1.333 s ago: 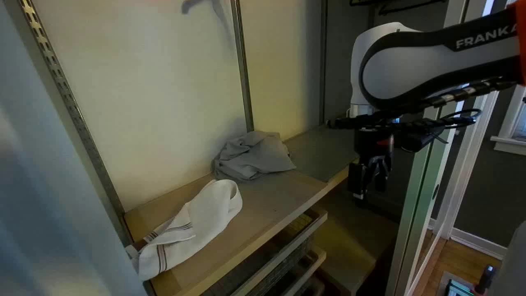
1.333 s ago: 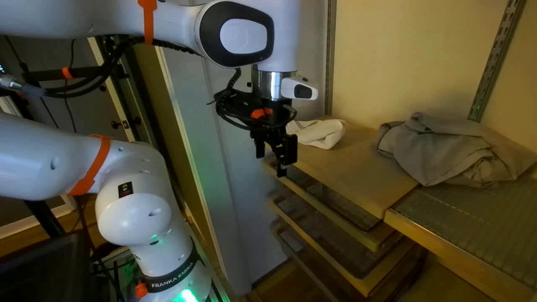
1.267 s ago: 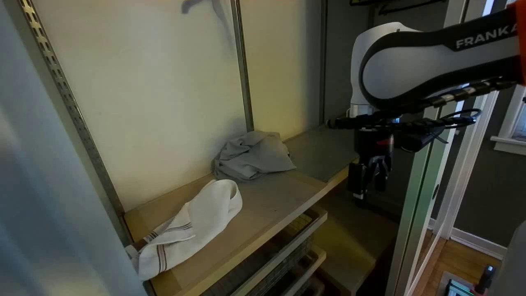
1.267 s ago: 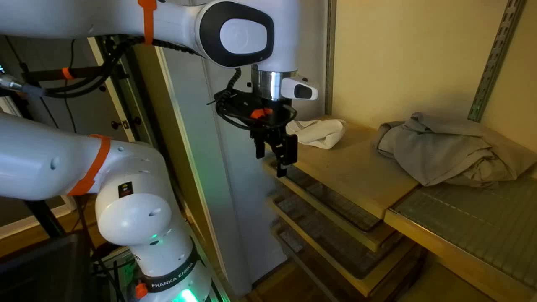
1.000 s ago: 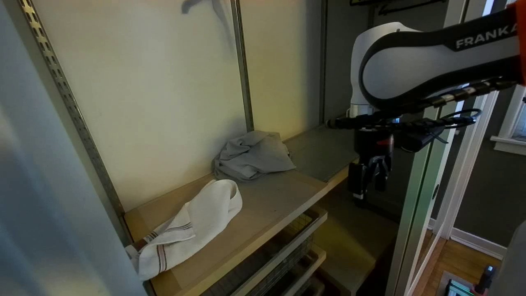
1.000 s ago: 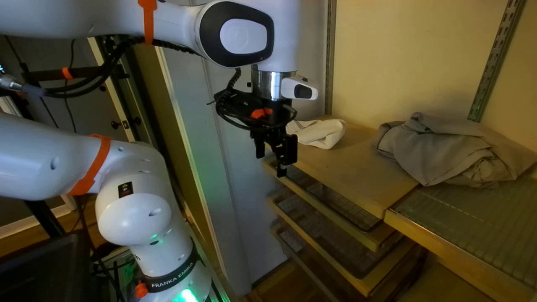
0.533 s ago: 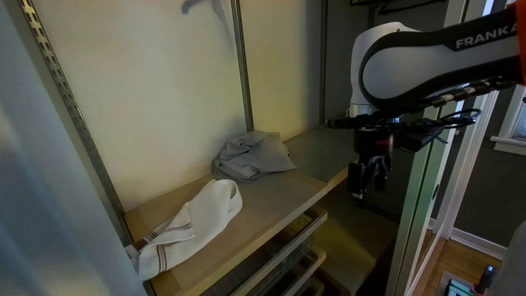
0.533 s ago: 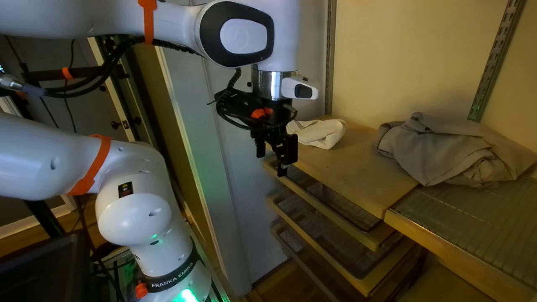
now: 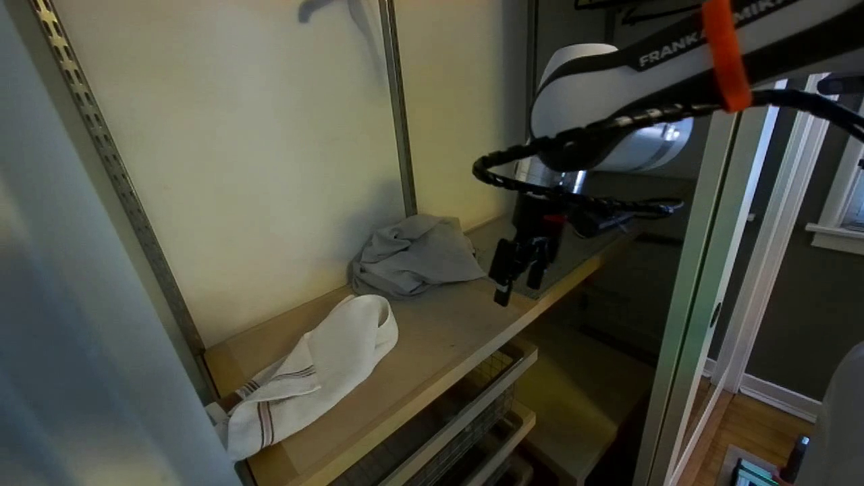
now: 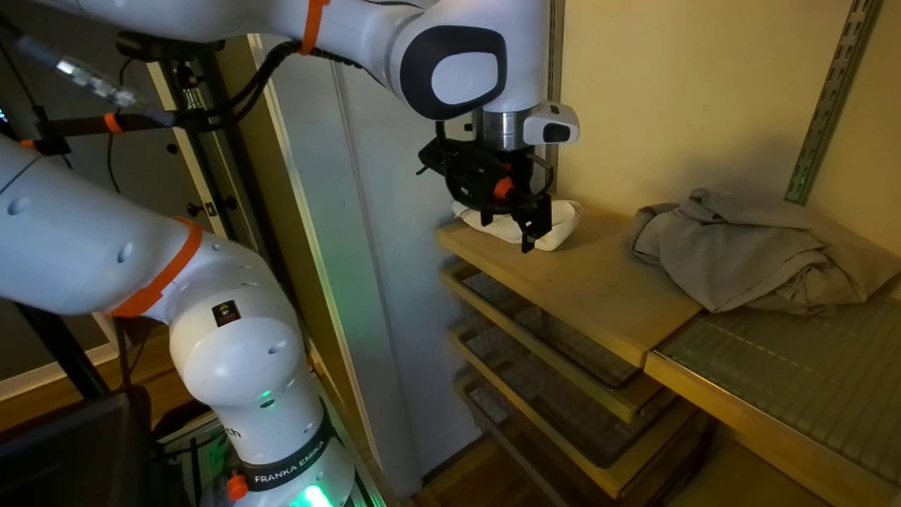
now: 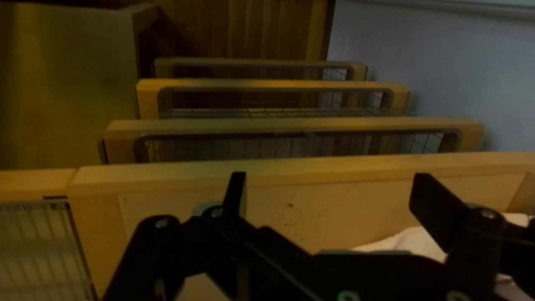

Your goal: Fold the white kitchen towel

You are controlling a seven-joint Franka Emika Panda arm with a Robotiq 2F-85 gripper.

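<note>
Wrist view: gripper (image 11: 330, 184) spread wide, wooden shelf (image 11: 305, 209) visible through its gap. It hangs raised near the shelf's front edge, in an exterior view well apart from the white kitchen towel (image 9: 341, 347), which lies twisted and looped on the shelf's end by the pale side panel (image 10: 415, 303); gray cloth (image 9: 418, 260) sits bunched toward the shelf's opposite end, where the wire shelf (image 11: 33, 251) adjoins.

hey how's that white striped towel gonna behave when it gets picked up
Likely floppy: the white striped kitchen towel lies in loose folds. Its curled end would probably uncurl once lifted. It may be light, since it looks thin.
</note>
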